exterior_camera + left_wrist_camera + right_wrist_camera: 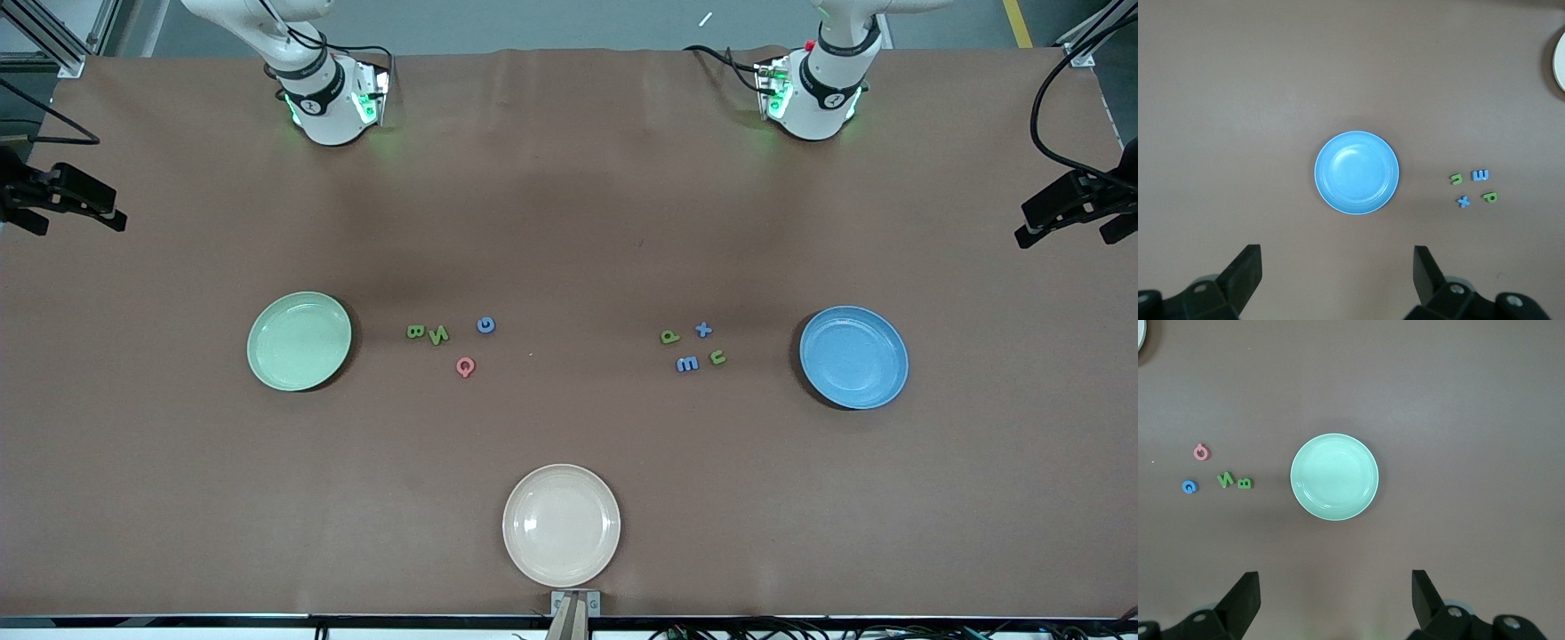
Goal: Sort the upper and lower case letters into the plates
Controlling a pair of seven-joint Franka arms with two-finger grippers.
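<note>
A mint green plate (pixel 300 340) lies toward the right arm's end of the table and a blue plate (pixel 853 356) toward the left arm's end, both empty. Beside the green plate lie a green B (pixel 415 332), green N (pixel 438 335), blue G (pixel 485 325) and pink Q (pixel 465 366). Beside the blue plate lie a green p (pixel 669 337), blue x (pixel 703 330), blue m (pixel 687 364) and green u (pixel 717 357). My left gripper (pixel 1337 260) hangs open high over bare table by the blue plate (pixel 1357 173). My right gripper (pixel 1335 583) hangs open high by the green plate (pixel 1334 477). Both grippers show in the front view.
A cream-beige plate (pixel 561 524) sits empty near the table's front edge, midway between the arms. My black grippers hang at the right arm's end (pixel 62 196) and the left arm's end (pixel 1076 209). The two arm bases (pixel 329 98) (pixel 813 93) stand along the table's edge farthest from the front camera.
</note>
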